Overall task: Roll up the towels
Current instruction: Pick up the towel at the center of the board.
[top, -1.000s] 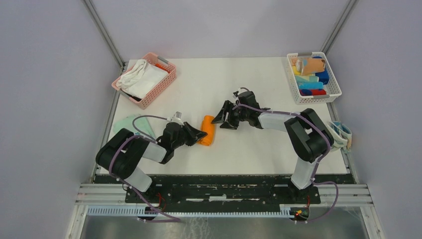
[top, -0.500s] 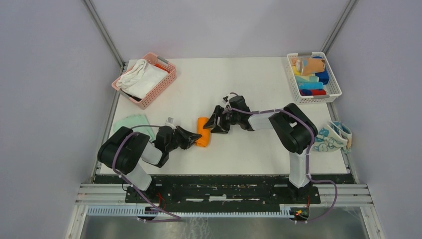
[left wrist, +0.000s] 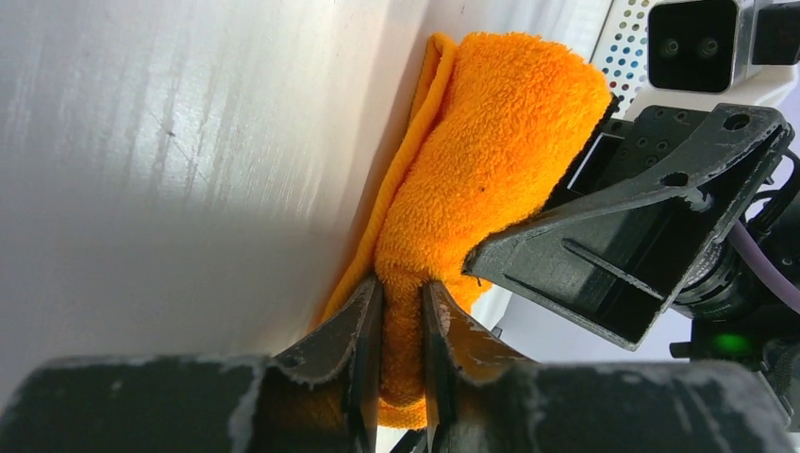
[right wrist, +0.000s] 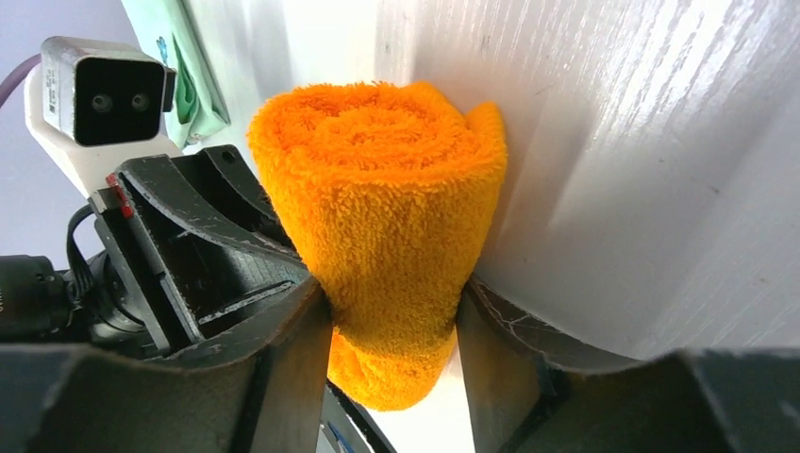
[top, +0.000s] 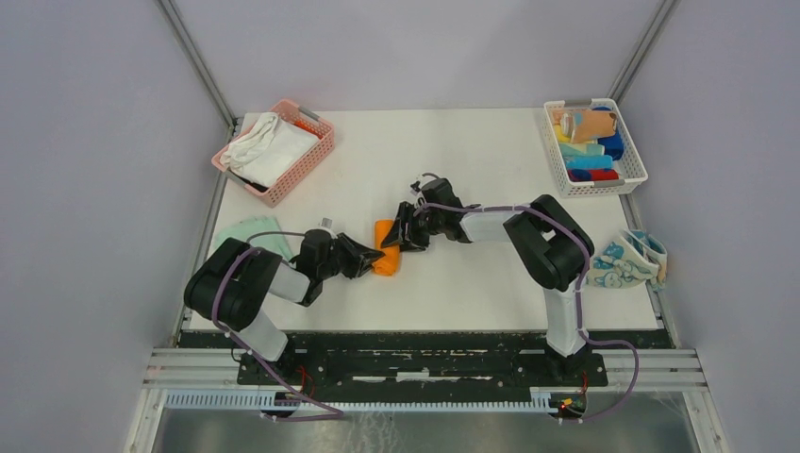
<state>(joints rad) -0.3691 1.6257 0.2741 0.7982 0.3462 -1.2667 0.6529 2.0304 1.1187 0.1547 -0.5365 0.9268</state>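
An orange towel (top: 386,253), rolled into a short thick cylinder, lies at the table's middle. My left gripper (top: 374,258) meets its near end, shut on a fold of the towel (left wrist: 472,170) between its fingertips (left wrist: 370,300). My right gripper (top: 396,236) is at the far end, its jaws pressed on both sides of the roll (right wrist: 387,208), which bulges above them. A mint green towel (top: 247,233) lies flat at the left edge. A white towel with teal print (top: 627,262) hangs at the right edge.
A pink mesh basket (top: 316,156) holding a bigger white cloth stands at the back left. A white basket (top: 634,172) with rolled coloured cloths stands at the back right. Each wrist view shows the other arm's camera head close behind the roll.
My right gripper has moved left onto the roll's far end and narrowed around it. The left gripper and the orange towel have shifted slightly left.
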